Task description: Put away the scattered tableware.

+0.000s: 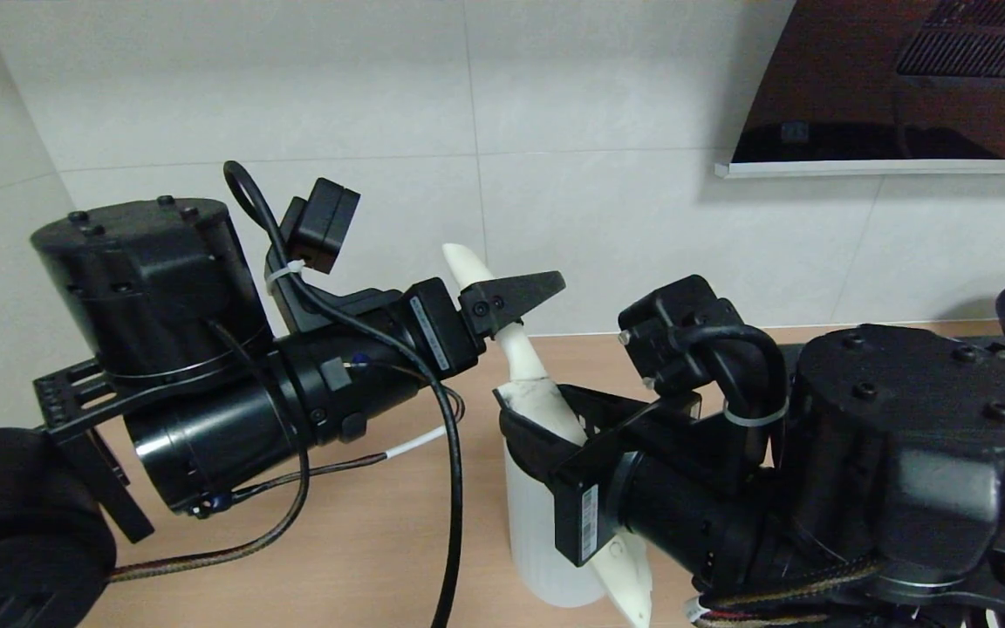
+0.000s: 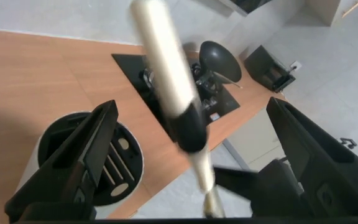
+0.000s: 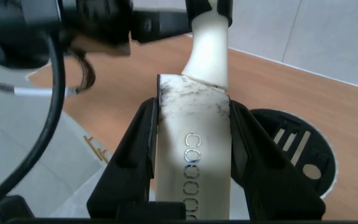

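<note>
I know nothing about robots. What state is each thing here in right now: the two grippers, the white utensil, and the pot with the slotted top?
white utensil: held tilted in the air, not in the holder.
right gripper: shut on the white utensil's wide part.
left gripper: open, a finger on either side of the handle, not clamping it.
utensil holder: upright on the wooden counter.

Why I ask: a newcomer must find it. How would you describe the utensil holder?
Start at the wooden counter below the tiled wall. Under the right claw, which grips a pale utensil, stands the holder: a white upright cylinder with a black slotted top, unlike the flat black panel farther along the counter.
</note>
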